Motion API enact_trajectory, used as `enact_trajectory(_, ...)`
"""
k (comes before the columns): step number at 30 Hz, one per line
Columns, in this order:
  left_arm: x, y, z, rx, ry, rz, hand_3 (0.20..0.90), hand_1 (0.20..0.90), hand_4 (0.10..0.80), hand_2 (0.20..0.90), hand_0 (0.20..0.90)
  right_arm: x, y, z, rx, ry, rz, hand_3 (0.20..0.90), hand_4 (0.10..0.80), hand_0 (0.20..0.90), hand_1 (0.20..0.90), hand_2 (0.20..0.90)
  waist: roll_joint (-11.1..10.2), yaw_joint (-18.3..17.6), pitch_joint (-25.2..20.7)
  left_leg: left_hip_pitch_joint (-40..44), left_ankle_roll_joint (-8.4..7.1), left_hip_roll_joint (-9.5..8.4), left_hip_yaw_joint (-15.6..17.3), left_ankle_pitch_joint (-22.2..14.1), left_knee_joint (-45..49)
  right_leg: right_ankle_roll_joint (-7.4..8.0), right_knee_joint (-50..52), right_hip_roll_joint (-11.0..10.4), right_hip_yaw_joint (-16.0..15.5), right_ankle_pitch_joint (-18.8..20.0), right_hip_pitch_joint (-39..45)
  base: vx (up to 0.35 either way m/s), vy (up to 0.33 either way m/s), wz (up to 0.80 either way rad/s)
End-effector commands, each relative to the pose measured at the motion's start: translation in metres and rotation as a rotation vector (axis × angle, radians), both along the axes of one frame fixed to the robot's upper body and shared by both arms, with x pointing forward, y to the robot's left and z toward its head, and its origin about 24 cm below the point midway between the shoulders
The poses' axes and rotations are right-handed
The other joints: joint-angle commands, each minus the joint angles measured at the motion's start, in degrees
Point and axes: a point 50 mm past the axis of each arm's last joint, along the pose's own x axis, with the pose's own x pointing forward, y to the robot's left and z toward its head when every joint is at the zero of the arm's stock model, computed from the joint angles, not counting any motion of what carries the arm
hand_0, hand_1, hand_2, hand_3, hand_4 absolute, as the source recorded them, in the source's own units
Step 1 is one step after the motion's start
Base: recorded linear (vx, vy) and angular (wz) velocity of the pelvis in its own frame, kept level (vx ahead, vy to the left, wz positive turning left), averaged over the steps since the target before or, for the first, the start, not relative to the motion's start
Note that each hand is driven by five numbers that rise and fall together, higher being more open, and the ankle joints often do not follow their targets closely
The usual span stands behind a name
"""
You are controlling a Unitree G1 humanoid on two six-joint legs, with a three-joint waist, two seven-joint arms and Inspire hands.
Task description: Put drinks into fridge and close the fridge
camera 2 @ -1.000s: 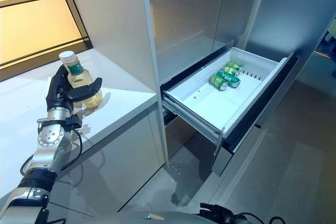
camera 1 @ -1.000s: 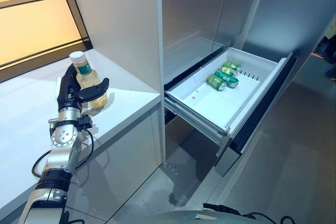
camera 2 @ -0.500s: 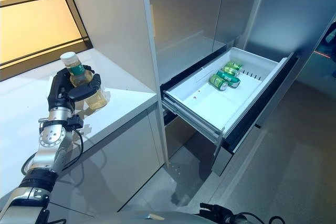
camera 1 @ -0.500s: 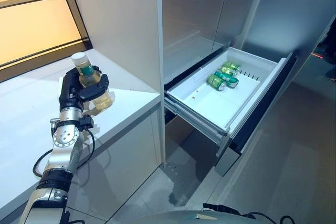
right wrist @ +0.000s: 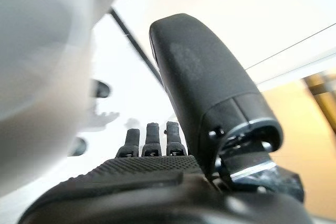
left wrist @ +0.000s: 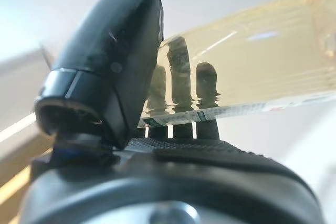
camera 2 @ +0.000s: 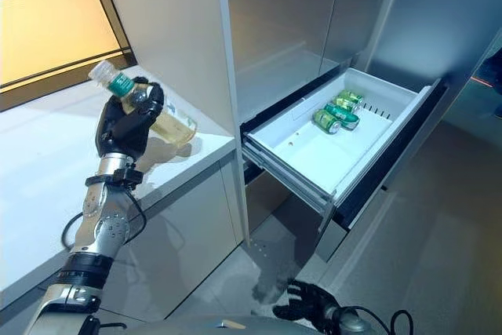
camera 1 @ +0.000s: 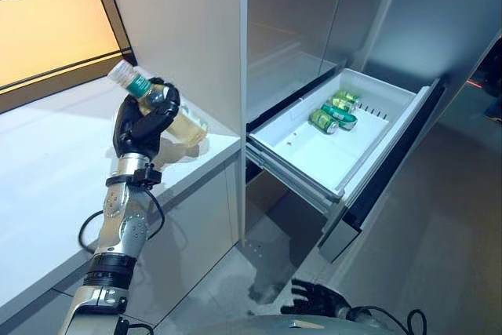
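My left hand (camera 1: 140, 127) is shut on a clear bottle (camera 1: 185, 124) of yellowish drink with a white cap and a green neck label. It holds the bottle tilted, cap to the left, above the white counter (camera 1: 47, 170) near its right end. In the left wrist view the thumb (left wrist: 110, 51) and fingers wrap the bottle (left wrist: 252, 66). The fridge's white drawer (camera 1: 310, 154) stands pulled out to the right, with green cans (camera 1: 332, 113) lying at its far end. My right hand (camera 2: 307, 304) hangs low over the floor, fingers relaxed and empty; it also shows in its wrist view (right wrist: 152, 140).
A tall grey cabinet panel (camera 1: 180, 29) stands between the counter and the fridge opening. The drawer's dark front (camera 1: 392, 162) juts out over the grey floor (camera 1: 439, 249). An orange-lit window (camera 1: 47, 29) runs behind the counter.
My left hand closed round the bottle, lifted it off the counter, tilted it and carried it right toward the fridge. My right hand came into view at the bottom.
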Motion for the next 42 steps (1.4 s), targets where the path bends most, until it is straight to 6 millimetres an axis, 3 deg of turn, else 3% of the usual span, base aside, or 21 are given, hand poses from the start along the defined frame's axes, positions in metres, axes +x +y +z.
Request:
enact_trajectory(1,-0.008,-0.031,0.114,0.042,-0.546,-0.183,0.2,0.3,0.1,0.3,0.3,0.072,0.024,0.054,0.073,-0.344,0.061,0.9,0.8,0.9,0.9,0.9,1.42,0.25,-2.2,1.71,1.64,-1.69,2.55,-5.28,0.3,2.53,2.65,-1.73,1.25,1.08,-1.54,-0.055,-0.037,0.01)
enact_trajectory(4,-0.013,-0.037,0.113,0.056,-0.565,-0.227,0.2,0.3,0.1,0.3,0.3,0.085,0.039,0.08,0.089,-0.492,0.131,0.9,0.8,0.9,0.9,0.9,1.35,-0.15,-1.79,2.2,1.6,-1.62,2.39,-5.58,0.3,2.63,2.34,-1.71,1.32,0.94,-0.94,-0.007,-0.012,0.0)
enact_trajectory(7,-0.024,-0.049,0.111,0.114,-0.593,-0.274,0.2,0.3,0.1,0.3,0.3,0.106,0.048,0.134,0.104,-0.737,0.242,0.9,0.8,0.9,0.9,0.9,1.11,-0.56,-1.17,1.86,1.51,-1.59,2.48,-4.83,0.3,2.82,2.2,-1.65,1.68,1.58,-1.33,-0.089,-0.034,0.05)
enact_trajectory(10,-0.028,-0.054,0.109,0.154,-0.606,-0.301,0.2,0.3,0.1,0.3,0.3,0.116,0.046,0.168,0.132,-0.872,0.285,0.9,0.8,0.9,0.9,0.9,0.96,-0.59,-0.85,1.8,1.45,-1.53,2.62,-4.66,0.3,2.85,2.18,-1.58,1.9,1.72,-1.45,-0.043,-0.018,0.03)
enact_trajectory(14,-0.033,-0.062,0.104,0.21,-0.621,-0.361,0.2,0.3,0.1,0.3,0.3,0.13,0.041,0.231,0.204,-1.08,0.334,0.9,0.8,0.9,0.9,0.9,0.82,-0.51,-0.48,1.84,1.42,-1.45,3.07,-4.51,0.3,2.88,1.97,-1.46,2.33,1.95,-1.37,-0.042,-0.013,-0.01)
enact_trajectory(18,-0.034,-0.068,0.1,0.234,-0.616,-0.431,0.2,0.3,0.1,0.3,0.3,0.135,0.044,0.274,0.31,-1.207,0.361,0.9,0.8,0.9,0.9,0.9,0.77,-0.26,-0.97,1.72,1.36,-1.29,3.54,-4.42,0.3,2.85,1.55,-1.37,2.36,2.09,-1.26,-0.02,-0.012,-0.02)
enact_trajectory(26,-0.036,-0.09,0.093,0.291,-0.581,-0.526,0.2,0.3,0.1,0.3,0.3,0.133,0.056,0.305,0.484,-1.235,0.418,0.9,0.8,0.9,0.9,0.9,0.38,-0.11,-1.6,1.41,1.2,-0.95,3.87,-4.17,0.3,2.79,1.06,-1.3,2.09,2.3,-1.21,-0.018,-0.02,0.0)
enact_trajectory(42,-0.034,-0.114,0.087,0.402,-0.541,-0.561,0.2,0.3,0.1,0.3,0.3,0.123,0.086,0.325,0.685,-1.22,0.564,0.9,0.8,0.9,0.9,0.9,0.0,0.16,-2.02,1.2,0.79,-0.35,4.97,-4.15,0.3,3.05,0.27,-1.2,1.54,2.57,-1.12,-0.003,-0.002,0.0)
